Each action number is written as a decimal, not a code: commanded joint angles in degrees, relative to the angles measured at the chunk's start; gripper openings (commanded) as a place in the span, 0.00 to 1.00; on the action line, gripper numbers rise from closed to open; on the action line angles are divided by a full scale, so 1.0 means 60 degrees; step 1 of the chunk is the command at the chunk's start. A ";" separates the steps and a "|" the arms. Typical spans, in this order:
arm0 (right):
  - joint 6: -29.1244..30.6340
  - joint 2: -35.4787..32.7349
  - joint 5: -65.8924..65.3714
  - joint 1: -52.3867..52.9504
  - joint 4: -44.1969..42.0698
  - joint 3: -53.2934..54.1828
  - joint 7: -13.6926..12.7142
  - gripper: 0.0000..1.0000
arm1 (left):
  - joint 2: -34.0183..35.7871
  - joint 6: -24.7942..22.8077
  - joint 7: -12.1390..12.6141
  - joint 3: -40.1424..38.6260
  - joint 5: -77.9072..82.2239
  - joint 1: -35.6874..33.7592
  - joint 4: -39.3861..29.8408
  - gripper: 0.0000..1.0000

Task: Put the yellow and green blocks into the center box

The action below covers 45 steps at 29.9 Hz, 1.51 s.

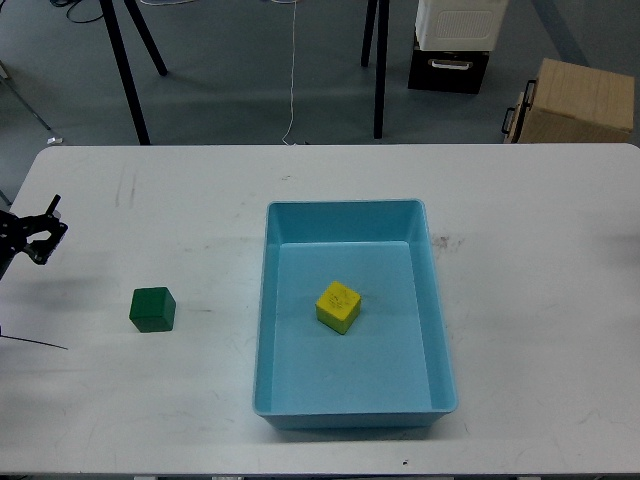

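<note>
A yellow block [338,306] lies inside the light blue box [438,330] in the middle of the white table. A green block [152,309] sits on the table to the left of the box, apart from it. My left gripper [45,232] is at the far left edge of the table, up and left of the green block, small and dark, with its two fingers spread a little and nothing between them. My right gripper is out of view.
The white table [540,250] ends at its far edge with grey floor behind. Black stand legs [125,70], a black and white crate [455,40] and a wooden cabinet [578,102] stand on the floor beyond it. A thin dark cable [30,340] lies at the left edge.
</note>
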 commanded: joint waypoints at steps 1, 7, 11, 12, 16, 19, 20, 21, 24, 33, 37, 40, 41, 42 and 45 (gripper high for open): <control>0.0254 0.0582 -0.0100 -0.0333 -0.0062 -0.0056 0.0079 0.98 | 0.0016 0.0010 0.0000 -0.0001 -0.0003 0.0002 -0.0001 1.00; 0.0386 0.0730 -0.1196 -0.0714 -0.0077 -0.0027 0.0079 1.00 | 0.0030 0.0025 0.0000 -0.0001 -0.0003 0.0002 -0.0001 1.00; 0.0371 0.0730 -0.2120 -0.0714 -0.0135 -0.0056 0.0093 1.00 | 0.0030 0.0025 0.0000 0.0014 0.0011 0.0017 -0.0001 1.00; 0.0328 0.0730 -0.2368 -0.0729 -0.0208 -0.0070 0.0079 1.00 | 0.0030 0.0025 0.0000 0.0014 0.0011 0.0017 -0.0001 1.00; 0.0401 0.0730 -0.3131 -0.0933 -0.0283 -0.0144 0.0020 1.00 | 0.0030 0.0025 0.0000 0.0014 0.0011 0.0017 -0.0001 1.00; 0.0663 0.0846 -0.3118 -0.1373 -0.0326 0.0032 0.0079 1.00 | 0.0030 0.0025 0.0000 0.0014 0.0011 0.0002 -0.0001 1.00; 0.0824 0.0862 -0.3118 -0.1432 -0.0312 0.0061 0.0064 1.00 | 0.0030 0.0040 0.0000 0.0014 0.0011 0.0002 -0.0001 1.00; 0.1014 0.0833 -0.3118 -0.1461 -0.0297 0.0090 0.0035 1.00 | 0.0045 0.0025 0.0000 0.0014 0.0011 0.0017 -0.0001 1.00; 0.1250 0.0774 -0.2972 -0.1462 -0.0297 0.0440 0.0006 1.00 | 0.0045 0.0025 0.0000 0.0014 0.0026 0.0017 -0.0001 1.00; 0.1192 0.1520 0.1390 -0.1637 -0.0179 0.1994 -0.0009 1.00 | 0.0059 0.0025 0.0000 -0.0001 0.0026 0.0002 -0.0001 1.00; 0.1177 0.2032 0.2271 -0.1871 -0.0253 0.2448 -0.0009 1.00 | 0.0074 0.0025 0.0000 -0.0001 0.0026 0.0002 -0.0001 1.00; 0.1177 0.2442 0.2522 -0.2207 -0.0297 0.3062 -0.0009 1.00 | 0.0074 0.0025 0.0000 -0.0001 0.0026 0.0017 -0.0001 1.00; 0.1177 0.2603 0.2522 -0.2296 -0.0311 0.3209 -0.0009 1.00 | 0.0060 0.0025 0.0000 -0.0015 0.0026 0.0017 0.0014 1.00; 0.1206 0.2793 0.2507 -0.2384 -0.0297 0.3399 -0.0009 1.00 | 0.0060 0.0011 -0.0015 -0.0030 0.0011 0.0017 0.0087 1.00; 0.1279 0.3117 0.2434 -0.2560 -0.0253 0.3592 -0.0009 1.00 | 0.0060 -0.0004 -0.0160 -0.0074 0.0011 0.0002 0.0321 1.00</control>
